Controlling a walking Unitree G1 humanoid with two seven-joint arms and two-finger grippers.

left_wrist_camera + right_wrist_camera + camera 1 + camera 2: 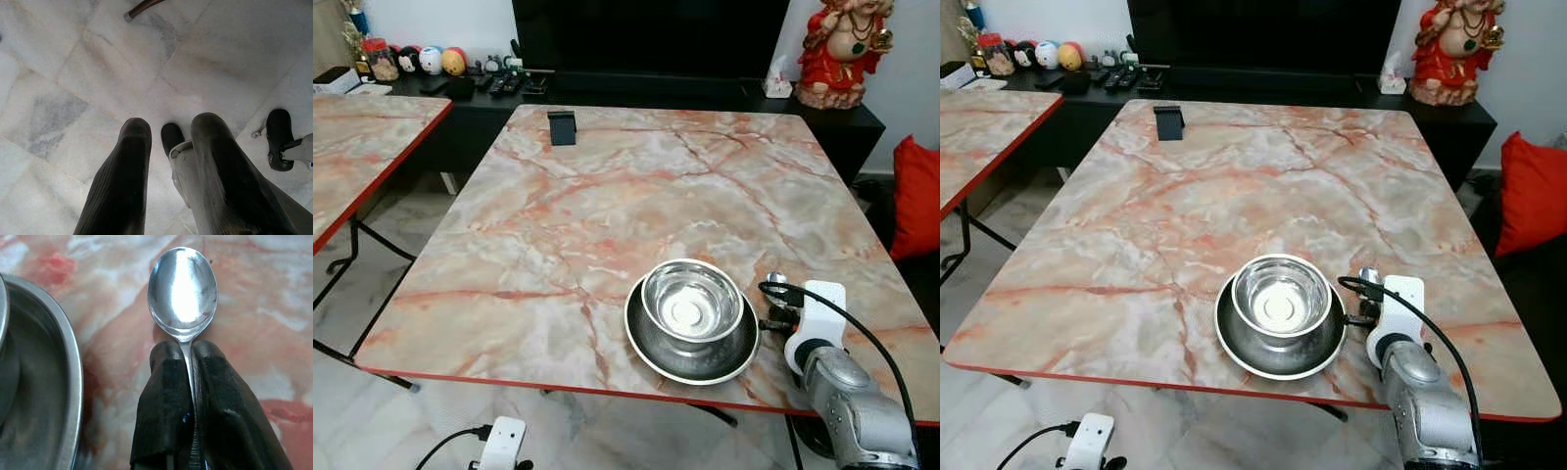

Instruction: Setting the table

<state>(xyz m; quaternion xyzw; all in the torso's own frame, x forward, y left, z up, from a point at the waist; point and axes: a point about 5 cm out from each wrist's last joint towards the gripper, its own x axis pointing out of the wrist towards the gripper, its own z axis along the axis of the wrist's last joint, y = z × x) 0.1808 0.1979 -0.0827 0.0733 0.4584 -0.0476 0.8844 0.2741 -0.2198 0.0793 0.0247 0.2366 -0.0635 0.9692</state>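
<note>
The right hand (pixel 188 352) is clamped on a spoon (pixel 182 289), held just right of the plate (pixel 651 352) over the bench (pixel 607 196). A bowl (pixel 690 299) sits in the plate. The left hand (pixel 168 147) hangs parted and empty above the floor (pixel 73 73).

I saw a steel bowl (pixel 690 302) sitting in a steel plate (pixel 691 343) at the lower centre of the marble table (pixel 607 215). My right gripper (pixel 771 305) sat just right of the plate.
</note>
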